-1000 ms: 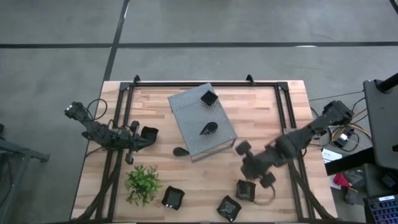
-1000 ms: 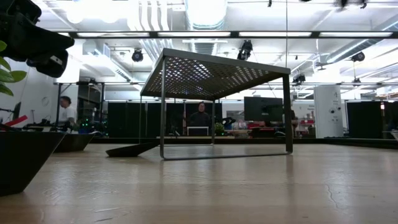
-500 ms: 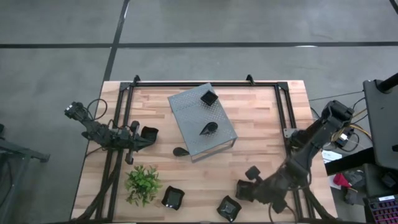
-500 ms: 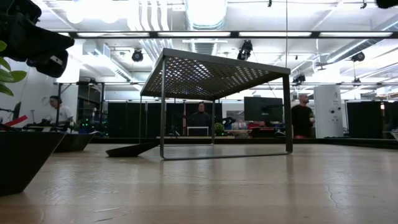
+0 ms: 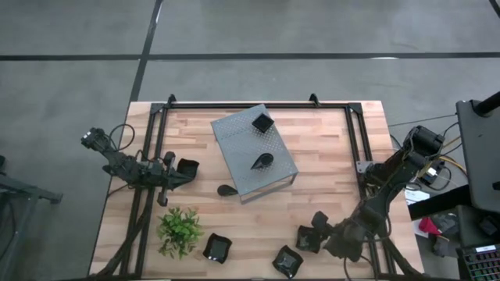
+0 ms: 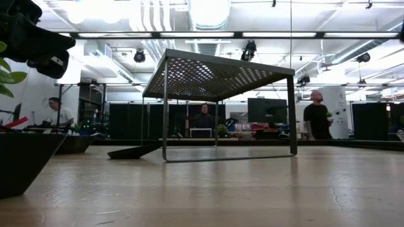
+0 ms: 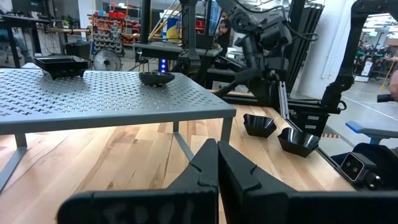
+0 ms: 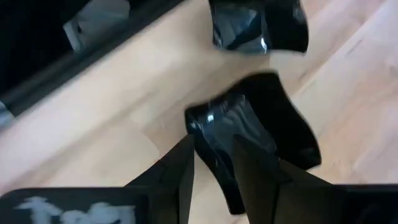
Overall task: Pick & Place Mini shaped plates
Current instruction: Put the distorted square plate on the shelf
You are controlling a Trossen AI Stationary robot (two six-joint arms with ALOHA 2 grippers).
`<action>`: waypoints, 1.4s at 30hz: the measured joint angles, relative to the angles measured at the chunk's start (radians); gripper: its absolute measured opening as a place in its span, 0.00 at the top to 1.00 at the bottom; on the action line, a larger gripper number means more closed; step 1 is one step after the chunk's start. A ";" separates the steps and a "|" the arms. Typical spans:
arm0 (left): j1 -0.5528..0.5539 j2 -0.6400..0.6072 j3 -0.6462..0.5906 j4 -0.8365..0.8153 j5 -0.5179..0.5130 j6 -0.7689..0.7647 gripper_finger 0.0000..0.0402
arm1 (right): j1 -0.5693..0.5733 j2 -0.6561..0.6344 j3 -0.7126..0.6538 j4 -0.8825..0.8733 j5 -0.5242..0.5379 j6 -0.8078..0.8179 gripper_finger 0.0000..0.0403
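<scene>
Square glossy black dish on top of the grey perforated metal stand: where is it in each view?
High: square glossy black dish on the grey perforated metal stand, near its far corner.
Low: not visible; the stand's top shows only from beneath.
Left wrist: on the stand's top.
Right wrist: not in it.
Shared landmark: the stand.

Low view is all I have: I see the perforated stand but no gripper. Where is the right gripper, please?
Observer: The right gripper is low on the right of the high view, at a square plate.
Operator: Is it open?
Observer: Yes. In the right wrist view its fingers stand apart, with that plate's rim between them.
Operator: Are there plates on top of the stand?
Observer: Two: a square one and a leaf-shaped one.
</scene>
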 joint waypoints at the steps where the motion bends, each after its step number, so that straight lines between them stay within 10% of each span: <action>1: 0.000 0.000 0.000 0.000 0.000 0.000 1.00 | 0.000 0.000 -0.008 0.003 0.000 -0.001 0.73; 42: 0.000 0.000 0.000 0.000 0.000 0.000 1.00 | -0.010 0.000 -0.150 0.122 0.062 -0.103 0.90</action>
